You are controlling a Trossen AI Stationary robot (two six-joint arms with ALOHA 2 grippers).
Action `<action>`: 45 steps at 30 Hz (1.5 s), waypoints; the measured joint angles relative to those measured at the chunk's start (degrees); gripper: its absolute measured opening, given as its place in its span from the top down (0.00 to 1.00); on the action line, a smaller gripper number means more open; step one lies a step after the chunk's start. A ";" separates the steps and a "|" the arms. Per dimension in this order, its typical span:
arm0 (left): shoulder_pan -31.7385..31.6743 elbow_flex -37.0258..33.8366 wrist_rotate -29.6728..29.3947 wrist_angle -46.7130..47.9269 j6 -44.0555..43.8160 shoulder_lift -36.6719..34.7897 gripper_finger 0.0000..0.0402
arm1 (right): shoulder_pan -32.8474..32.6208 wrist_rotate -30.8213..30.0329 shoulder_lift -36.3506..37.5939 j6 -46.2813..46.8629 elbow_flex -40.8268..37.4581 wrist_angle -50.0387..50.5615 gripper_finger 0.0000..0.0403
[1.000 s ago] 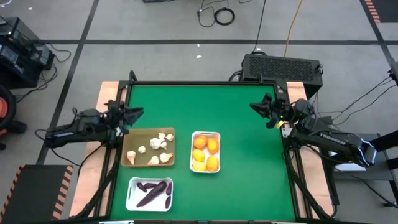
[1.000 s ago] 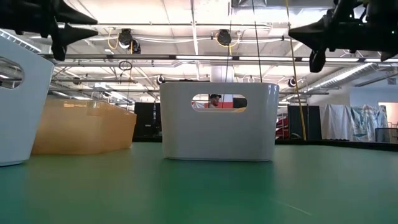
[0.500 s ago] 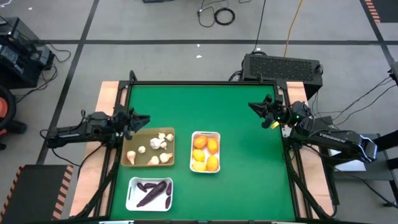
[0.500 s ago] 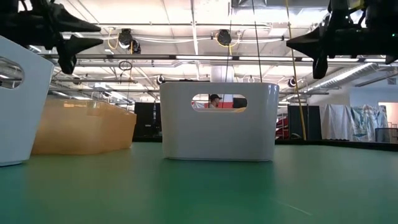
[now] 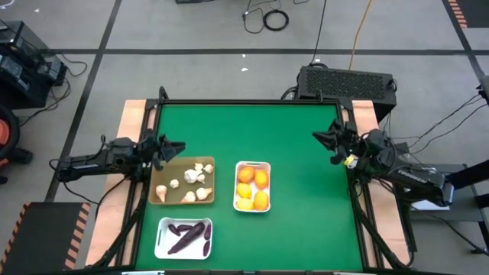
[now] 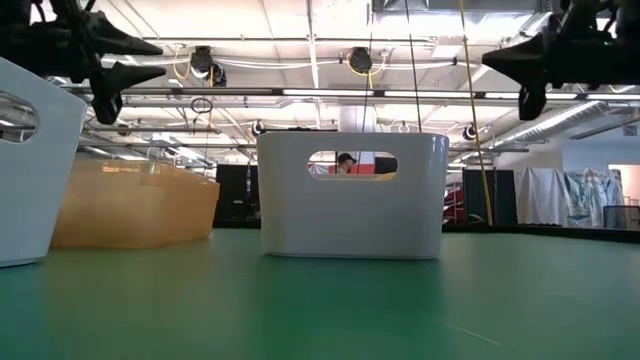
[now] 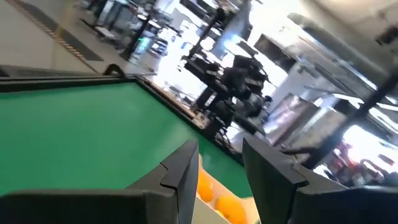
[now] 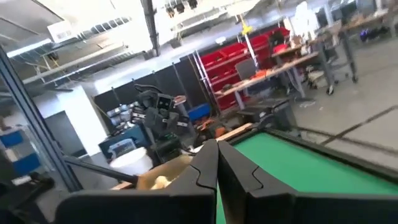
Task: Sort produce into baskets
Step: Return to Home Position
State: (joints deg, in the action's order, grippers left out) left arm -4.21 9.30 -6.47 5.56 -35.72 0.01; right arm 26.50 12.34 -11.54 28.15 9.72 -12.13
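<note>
High: garlic point(image 5: 195, 176) in tan tray point(image 5: 162, 200), citrus point(image 5: 253, 189) in mid white tray point(image 5: 267, 165), eggplants point(image 5: 187, 233) in other white tray point(image 5: 160, 237); left gripper point(image 5: 174, 147) at L edge, right gripper point(image 5: 325, 140) at R edge | Low: both raised clear of trays | L wrist: jaws apart, empty | R wrist: jaws seem pressed together, empty | Step: homing; nxt: park arms, nothing left to pick.

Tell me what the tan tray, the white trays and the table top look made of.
Tan tray: probably translucent plastic; light glows through its amber wall in the low view.
White trays: likely moulded plastic, opaque and smooth, with rounded corners and a cut-out handle.
Table top: even green covering with little glare; felt, mat or paint cannot be told.
</note>
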 joint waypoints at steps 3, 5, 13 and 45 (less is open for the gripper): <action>0.00 0.00 -2.89 0.84 -2.79 0.00 0.67 | 0.00 -0.21 3.71 -2.08 -2.26 0.29 1.00; 0.00 0.00 -4.22 1.59 -4.40 0.23 0.67 | 0.00 0.33 5.73 -1.93 -3.55 0.36 1.00; 0.00 0.00 -4.62 1.16 -2.72 1.40 0.67 | 0.00 7.30 10.36 -1.14 -8.55 1.93 1.00; 0.00 0.00 -13.19 1.42 19.68 1.44 0.67 | 0.17 6.71 8.87 -26.92 -8.88 8.52 1.00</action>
State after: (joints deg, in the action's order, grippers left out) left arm -4.21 9.30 -19.66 6.98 -16.03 1.45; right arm 26.68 19.05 -2.68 1.23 0.84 -3.62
